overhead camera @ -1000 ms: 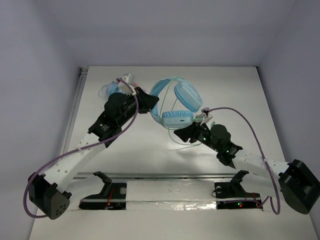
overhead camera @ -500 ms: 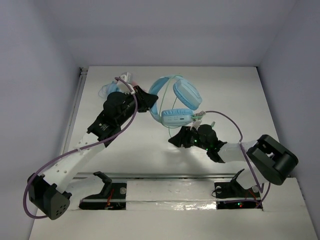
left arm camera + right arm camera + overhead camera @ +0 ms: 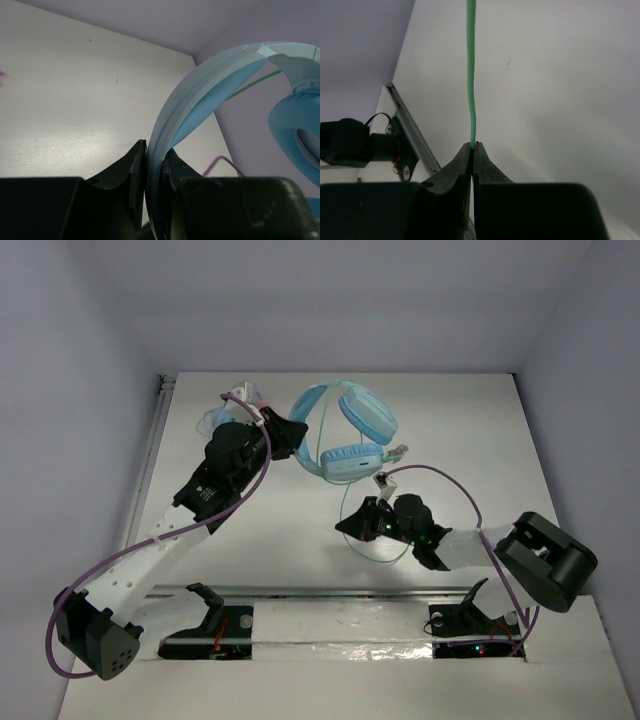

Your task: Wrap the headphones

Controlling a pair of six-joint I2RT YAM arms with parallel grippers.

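The light-blue headphones hang lifted above the table's far middle, ear cups facing right. My left gripper is shut on the padded band, which rises between its fingers; one ear cup shows at the right. The thin pale-green cable runs straight up from my right gripper, which is shut on it. In the top view the right gripper sits low over the table, in front of the ear cups.
A small pile of blue, white and pink things lies at the far left behind the left arm. A metal rail crosses the near edge, with two black stands. Walls close the table on three sides.
My right gripper dropped away from the ear cups toward the near side and closed on the cable. The left gripper carried the headphones a little farther back.
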